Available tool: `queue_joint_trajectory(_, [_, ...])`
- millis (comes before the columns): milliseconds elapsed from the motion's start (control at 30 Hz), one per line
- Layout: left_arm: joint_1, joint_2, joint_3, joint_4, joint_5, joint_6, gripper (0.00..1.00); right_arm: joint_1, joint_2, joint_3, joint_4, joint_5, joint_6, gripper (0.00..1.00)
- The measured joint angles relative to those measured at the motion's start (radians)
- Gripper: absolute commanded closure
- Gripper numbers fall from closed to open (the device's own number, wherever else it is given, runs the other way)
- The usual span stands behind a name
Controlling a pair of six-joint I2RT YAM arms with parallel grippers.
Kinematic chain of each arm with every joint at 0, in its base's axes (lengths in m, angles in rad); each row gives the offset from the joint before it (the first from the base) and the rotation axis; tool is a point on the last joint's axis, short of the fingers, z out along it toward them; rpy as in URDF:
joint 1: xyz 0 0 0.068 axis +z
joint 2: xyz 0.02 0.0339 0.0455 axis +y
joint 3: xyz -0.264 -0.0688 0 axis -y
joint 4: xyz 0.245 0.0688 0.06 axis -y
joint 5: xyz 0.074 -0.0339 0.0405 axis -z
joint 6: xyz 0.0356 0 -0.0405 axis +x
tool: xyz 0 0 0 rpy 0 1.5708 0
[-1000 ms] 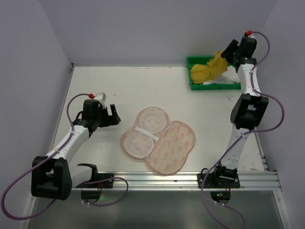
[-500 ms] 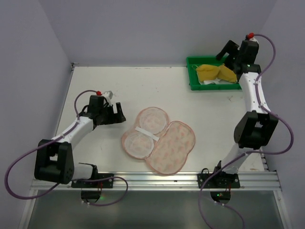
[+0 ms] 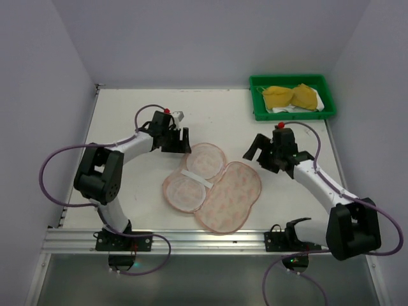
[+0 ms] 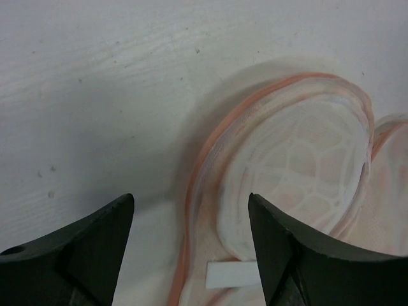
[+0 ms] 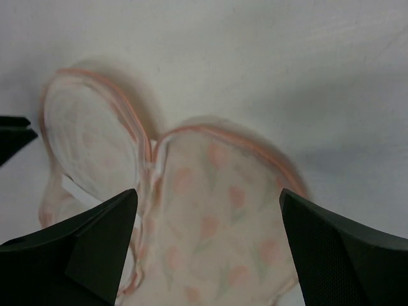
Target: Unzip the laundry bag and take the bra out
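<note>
I am looking down at the white table (image 3: 127,108), and the laundry bag (image 3: 213,185) is lying in the middle of it. It is lying wide open and flat, like an open book. The left half is showing its pale inside, with a little white strap (image 3: 194,177) running across it. The right half is showing its flower print.

The yellow bra (image 3: 292,97) is not in the bag. It is sitting in the green tray (image 3: 290,116) at the far right corner of the table, well apart from the bag.

My left gripper (image 3: 185,141) is pointing at the far left edge of the bag. In its own camera, the left gripper (image 4: 189,210) is holding its fingers spread apart, and nothing is pinched between them. The pink rim of the bag (image 4: 299,159) is running under the gap. I cannot tell if the fingers are touching it.

My right gripper (image 3: 254,148) is sitting just beside the right half of the bag. In its own camera, the right gripper (image 5: 207,197) is spreading its fingers very wide and holding nothing. The printed half of the bag (image 5: 210,217) is lying below them.
</note>
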Motion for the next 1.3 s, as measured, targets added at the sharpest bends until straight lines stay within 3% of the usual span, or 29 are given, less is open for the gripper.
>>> queue_joint_trajectory(267, [-0.061, 0.151, 0.1, 0.01, 0.035, 0.011, 0.52, 0.08, -0.2, -0.288, 0.018, -0.041, 0.113, 0.07])
queue_joint_trajectory(400, [-0.101, 0.171, 0.103, 0.01, 0.036, 0.0, 0.86, 0.08, -0.25, -0.345, 0.016, -0.04, 0.137, 0.07])
queue_joint_trajectory(500, [-0.108, 0.175, 0.103, 0.016, 0.035, -0.018, 1.0, 0.08, -0.256, -0.36, 0.024, -0.042, 0.148, 0.08])
queue_joint_trajectory(867, [-0.082, 0.125, 0.055, 0.05, -0.093, -0.125, 1.0, 0.081, -0.195, -0.386, 0.058, -0.049, 0.169, 0.18])
queue_joint_trajectory(1300, [0.016, -0.004, -0.084, 0.07, -0.214, -0.254, 1.0, 0.085, -0.139, -0.217, 0.032, -0.005, 0.088, 0.33])
